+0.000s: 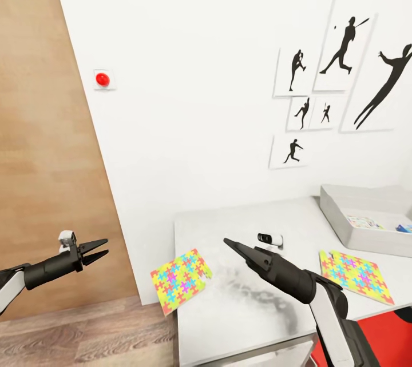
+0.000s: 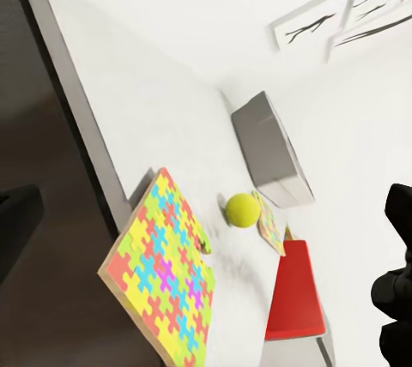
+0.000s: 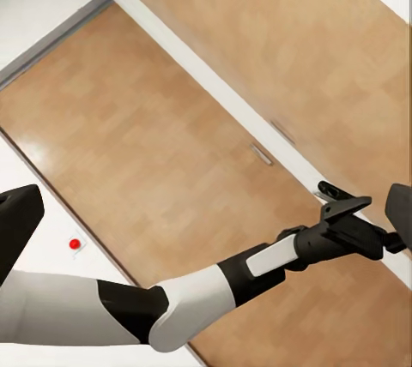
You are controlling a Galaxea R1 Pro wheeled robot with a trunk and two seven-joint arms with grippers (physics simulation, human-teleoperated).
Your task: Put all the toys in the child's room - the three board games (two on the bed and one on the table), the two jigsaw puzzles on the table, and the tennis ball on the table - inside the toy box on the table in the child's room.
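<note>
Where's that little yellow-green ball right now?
In the left wrist view the tennis ball sits on the table, between the two jigsaw puzzles, the near one overhanging the edge, and not far from the grey toy box.

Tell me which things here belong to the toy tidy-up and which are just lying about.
Job:
- near multicoloured jigsaw square overhanging the table edge
- second jigsaw square
- yellow-green tennis ball
- grey toy box

Lying about:
- silhouette wall pictures
- red wall button
</note>
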